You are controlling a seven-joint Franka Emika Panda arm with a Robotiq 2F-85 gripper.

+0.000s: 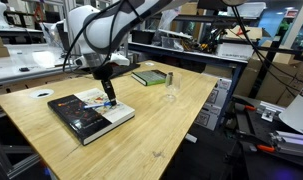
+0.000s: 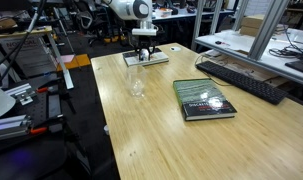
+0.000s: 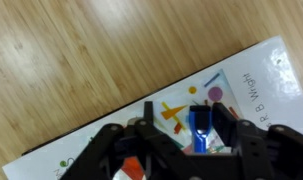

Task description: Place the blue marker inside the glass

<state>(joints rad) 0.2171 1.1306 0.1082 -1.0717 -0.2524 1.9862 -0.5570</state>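
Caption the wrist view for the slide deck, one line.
Wrist view: end effector over a white illustrated book on the wooden table, blue marker between its fingers.

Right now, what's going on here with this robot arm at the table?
The gripper is down over a white book with a colourful cover, and in the wrist view the blue marker sits between its fingers, not yet gripped. The glass stands upright further along the wooden table, apart from the gripper. The marker is not yet in the glass.
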